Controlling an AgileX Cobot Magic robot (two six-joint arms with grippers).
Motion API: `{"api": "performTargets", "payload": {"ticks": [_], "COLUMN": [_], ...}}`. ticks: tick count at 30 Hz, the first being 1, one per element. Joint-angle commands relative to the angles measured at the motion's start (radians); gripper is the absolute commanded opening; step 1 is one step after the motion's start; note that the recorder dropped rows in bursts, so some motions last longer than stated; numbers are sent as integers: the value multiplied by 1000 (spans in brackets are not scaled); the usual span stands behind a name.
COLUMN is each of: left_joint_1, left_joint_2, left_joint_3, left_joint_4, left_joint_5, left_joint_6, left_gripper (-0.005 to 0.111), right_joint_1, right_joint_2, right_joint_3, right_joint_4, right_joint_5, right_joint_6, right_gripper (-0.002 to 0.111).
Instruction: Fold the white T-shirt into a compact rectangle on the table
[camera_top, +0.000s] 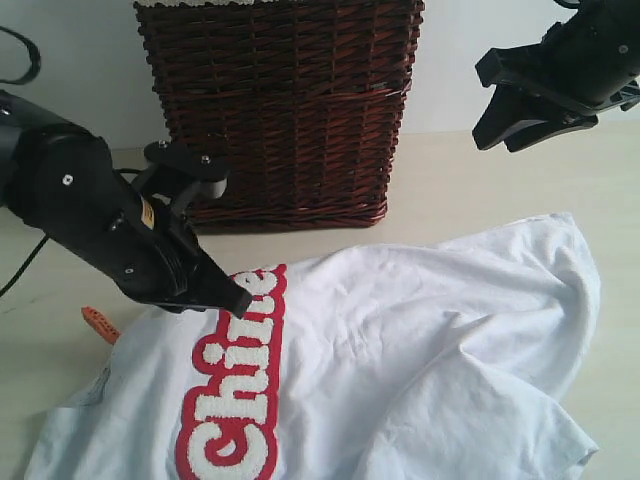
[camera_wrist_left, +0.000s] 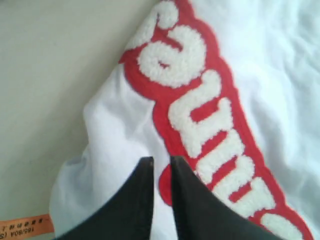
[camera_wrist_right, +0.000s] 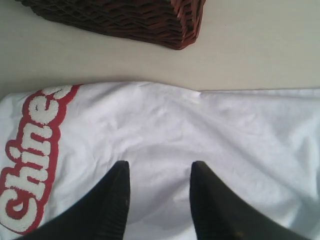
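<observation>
Tag at the far left: a small orange tag (camera_top: 98, 322) pokes out past the edge of the white T-shirt (camera_top: 400, 340) and lies on the table (camera_top: 480, 190). The shirt itself is spread loosely and wrinkled over the near part of the table, running from the left side almost to the right edge, with a raised fold toward the right.

Just beside the tag, the left gripper (camera_top: 238, 298) slants down from its black arm and has its tip just above the shirt's far edge, next to the top of the red strip (camera_top: 235, 390) with fuzzy white letters. In the left wrist view the left gripper (camera_wrist_left: 161, 160) has its fingers (camera_wrist_left: 140, 200) drawn almost together, with only a thin slit between them. They hang above white cloth just beside the strip, but I cannot tell whether any cloth is caught in that slit.

Behind the middle of the scene stands a dark wicker basket (camera_top: 290, 110), upright on the table and apart from the shirt.

At the upper right the right gripper (camera_top: 498, 140) hangs in the air, well clear of the cloth. In the right wrist view the right gripper (camera_wrist_right: 160, 165) has its fingers (camera_wrist_right: 117, 200) spread apart with nothing between them — only the shirt's wrinkled back below.
</observation>
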Motion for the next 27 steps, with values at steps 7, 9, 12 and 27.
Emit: {"api": "performTargets", "payload": {"ticks": [7, 9, 12, 27], "left_joint_1": [69, 69, 69, -319], "left_joint_2": [243, 261, 221, 2], "left_joint_3": [-9, -9, -9, 290], "left_joint_4": [-21, -21, -17, 68], "left_joint_5": [-46, -32, -73, -424], "left_joint_6": [11, 34, 33, -11], "left_gripper": [63, 29, 1, 0], "right_joint_1": [1, 1, 1, 1], "right_joint_2": [-9, -9, -9, -9], "right_joint_3": [7, 7, 7, 7], "right_joint_4": [21, 21, 21, 21], "right_joint_5": [12, 8, 4, 3], "right_joint_6": [-18, -18, -24, -25], "right_gripper": [40, 40, 40, 40]}}
